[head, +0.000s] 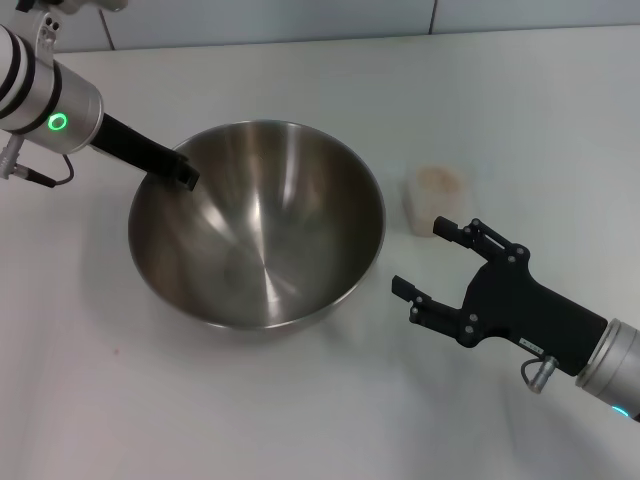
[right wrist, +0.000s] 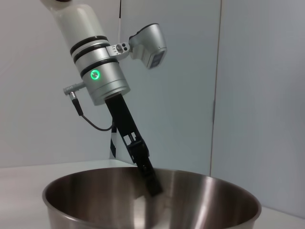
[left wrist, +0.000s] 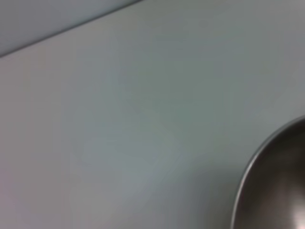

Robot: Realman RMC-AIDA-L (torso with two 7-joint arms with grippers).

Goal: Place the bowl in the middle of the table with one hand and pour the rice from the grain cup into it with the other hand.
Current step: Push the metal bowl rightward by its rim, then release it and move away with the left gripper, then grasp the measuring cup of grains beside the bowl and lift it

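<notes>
The large steel bowl [head: 262,235] stands on the white table [head: 300,410] near its middle; it also shows in the left wrist view [left wrist: 279,186] and the right wrist view [right wrist: 190,200]. My left gripper [head: 182,172] reaches down over the bowl's far-left rim and is shut on it, with one finger [right wrist: 151,181] inside the wall. The small clear grain cup [head: 440,195] with pale rice [head: 440,179] in it stands upright to the bowl's right. My right gripper [head: 422,258] is open and empty, low over the table just in front of the cup, apart from it.
The table's back edge and a grey wall [head: 300,20] run behind the bowl. Bare tabletop lies in front of the bowl and to its left [left wrist: 119,119].
</notes>
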